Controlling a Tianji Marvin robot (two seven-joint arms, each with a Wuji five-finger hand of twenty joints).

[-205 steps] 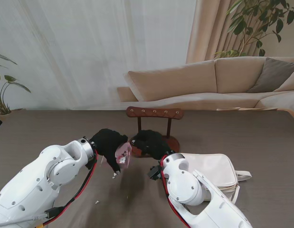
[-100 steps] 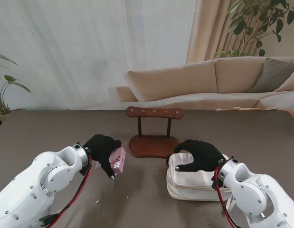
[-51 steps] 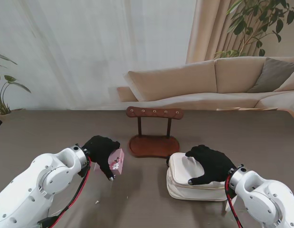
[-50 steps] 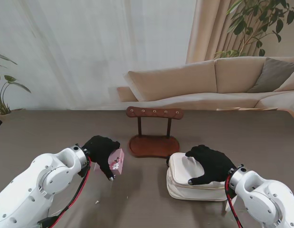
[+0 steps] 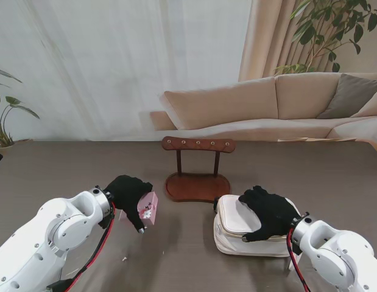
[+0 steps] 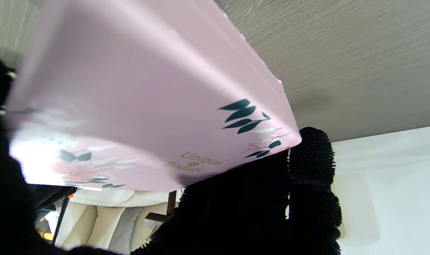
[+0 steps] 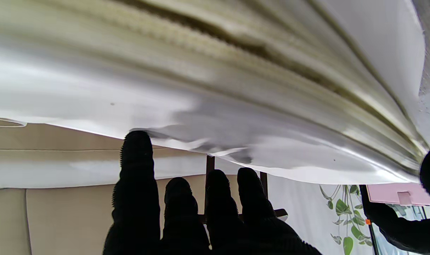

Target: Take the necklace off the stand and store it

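The brown wooden necklace stand (image 5: 197, 182) is at the table's middle, and I see no necklace on its pegged crossbar (image 5: 198, 144). My left hand (image 5: 128, 193) is shut on a small pink box (image 5: 149, 208) with a flower print, held tilted just to the left of the stand's base. The left wrist view is filled by that pink box (image 6: 147, 106), with my gloved fingers (image 6: 310, 184) around its edge. My right hand (image 5: 270, 210) lies with spread fingers on a white zip pouch (image 5: 231, 234). In the right wrist view the pouch (image 7: 201, 71) sits against my fingers (image 7: 137, 184).
The pouch's strap (image 5: 298, 246) trails on the table to the right. Small white specks (image 5: 123, 258) lie near me on the left. A beige sofa (image 5: 267, 103) and potted plants (image 5: 334, 30) stand beyond the table's far edge.
My right hand has swung from the stand's base onto the pouch and settled there. My left hand has drawn the pink box slightly nearer to me and to the left.
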